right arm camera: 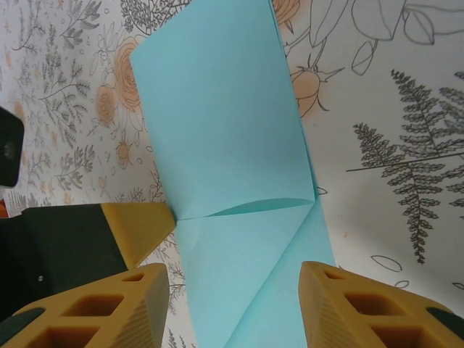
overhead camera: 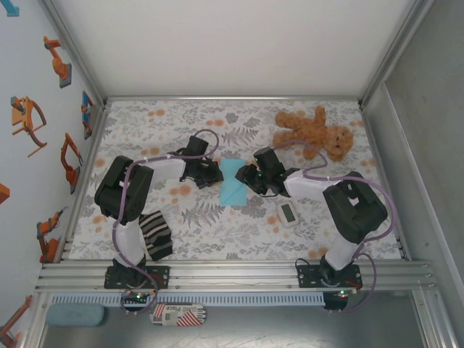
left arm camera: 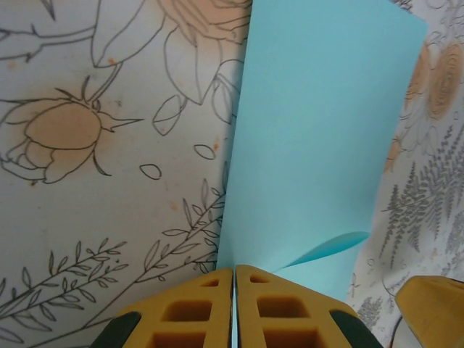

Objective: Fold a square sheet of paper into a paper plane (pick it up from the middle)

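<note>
The square sheet of paper is light blue and lies mid-table, folded into a long strip with one corner turned over into a slanted flap. My left gripper sits at its left edge. In the left wrist view, the left gripper has its yellow jaws pressed together on the edge of the paper, with a thin blue line showing between them. My right gripper is at the sheet's right side. In the right wrist view, this gripper stands open, its fingers straddling the paper near the flap.
A brown teddy bear lies at the back right. A small white gadget sits just in front of the right arm. A black-and-cream striped cloth lies by the left arm's base. A floral mat covers the table.
</note>
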{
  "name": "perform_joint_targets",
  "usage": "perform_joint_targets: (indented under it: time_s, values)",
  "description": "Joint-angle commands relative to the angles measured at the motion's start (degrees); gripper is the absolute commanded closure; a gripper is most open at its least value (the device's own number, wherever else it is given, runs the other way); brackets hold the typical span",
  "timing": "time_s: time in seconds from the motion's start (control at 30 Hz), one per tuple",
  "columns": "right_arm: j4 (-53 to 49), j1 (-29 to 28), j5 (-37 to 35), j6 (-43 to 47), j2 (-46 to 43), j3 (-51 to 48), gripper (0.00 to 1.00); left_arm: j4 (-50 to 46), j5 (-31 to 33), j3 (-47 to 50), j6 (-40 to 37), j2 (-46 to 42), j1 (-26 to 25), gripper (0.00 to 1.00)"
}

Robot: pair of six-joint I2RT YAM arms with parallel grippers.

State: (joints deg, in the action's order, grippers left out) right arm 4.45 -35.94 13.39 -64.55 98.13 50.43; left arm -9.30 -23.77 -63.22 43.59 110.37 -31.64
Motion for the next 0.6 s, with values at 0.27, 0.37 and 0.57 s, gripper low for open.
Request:
perform_joint_targets:
  time_s: [0.27, 0.37, 0.57]
  values:
    - [1.41, -1.49, -0.93, -4.0, 2.68, 0.65, 0.56, 0.8, 1.91, 2.86, 0.69, 2.13, 0.0, 0.92]
    - [1.73, -1.92, -0.86, -4.44, 3.6, 0.91, 0.59, 0.59, 2.4, 3.32, 1.04, 2.27, -0.01, 0.93]
    - [1.55, -2.03, -0.55, -4.0, 4.99, 1.77, 0.6, 1.1, 1.96, 3.84, 1.45, 2.14, -0.06, 0.93]
